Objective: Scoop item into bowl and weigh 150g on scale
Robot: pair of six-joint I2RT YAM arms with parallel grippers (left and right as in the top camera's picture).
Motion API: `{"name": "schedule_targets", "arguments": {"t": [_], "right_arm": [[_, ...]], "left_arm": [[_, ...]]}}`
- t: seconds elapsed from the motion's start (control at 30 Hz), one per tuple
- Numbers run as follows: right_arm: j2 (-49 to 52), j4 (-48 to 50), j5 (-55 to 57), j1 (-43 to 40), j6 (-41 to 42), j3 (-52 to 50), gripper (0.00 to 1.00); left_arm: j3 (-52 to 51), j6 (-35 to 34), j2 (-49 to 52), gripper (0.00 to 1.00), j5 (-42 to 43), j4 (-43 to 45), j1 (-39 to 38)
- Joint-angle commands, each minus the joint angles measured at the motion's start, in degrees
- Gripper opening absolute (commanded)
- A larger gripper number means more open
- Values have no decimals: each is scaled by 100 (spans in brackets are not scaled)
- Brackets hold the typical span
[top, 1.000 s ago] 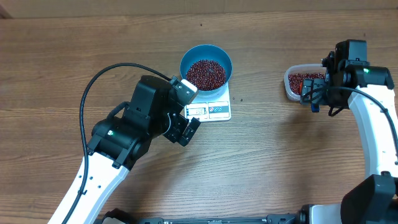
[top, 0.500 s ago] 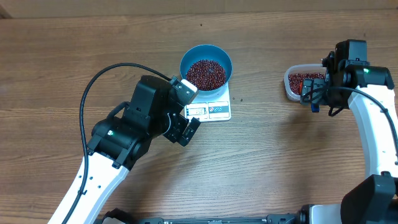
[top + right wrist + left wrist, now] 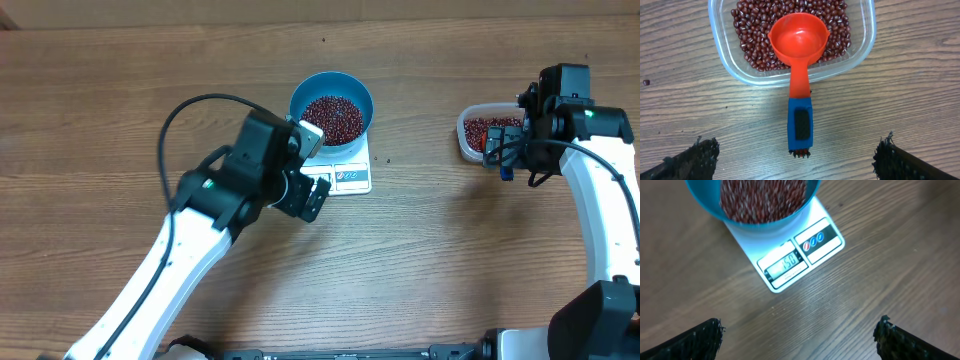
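A wooden worktop [image 3: 450, 260] carries everything. The left arm reaches in from the near left edge, and its left pincer [image 3: 312, 202] hangs released just in front of the scale [image 3: 345, 178]. In the wrist view its fingers stand wide apart with only bare wood between them. The right arm comes up the right side, and the right pincer [image 3: 500, 160] sits at the near edge of a clear plastic tub [image 3: 465, 135], well apart from the scale. It too is released, with its fingers spread wide and gripping nothing.

The white scale lies near the middle of the worktop. The blue bowl [image 3: 365, 90] stands on its far part, leaving the lit display [image 3: 784, 265] and button panel uncovered. The digits are too blurred to read with certainty. A heap of dark red beans [image 3: 331, 118] fills the bowl, and more beans lie in the tub.

A scoop [image 3: 799, 45] rests with its empty red cup on the tub's beans. Its blue handle reaches over the rim onto the worktop, ending between the spread right fingers without touching them. A lone bean [image 3: 646, 82] lies on the wood beside the tub.
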Motion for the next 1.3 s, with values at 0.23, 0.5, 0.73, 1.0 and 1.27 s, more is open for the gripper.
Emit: {"name": "schedule_targets", "arguments": {"t": [0.23,0.5,0.73,1.0,1.27], "right_arm": [[-68,15,52,-15,-24,127,100],[-68,15,52,-15,-24,127,100],[-68,15,52,-15,-24,127,100],[-68,15,52,-15,-24,127,100],[-68,15,52,-15,-24,127,100]], "left_arm": [[2,-1812,1366,100,-638,319,17],[2,-1930,1665,100,-551,516,20],[2,-1930,1665,100,-551,518,20],[2,-1930,1665,100,-549,516,20],[2,-1930,1657,100,-514,516,17]]}}
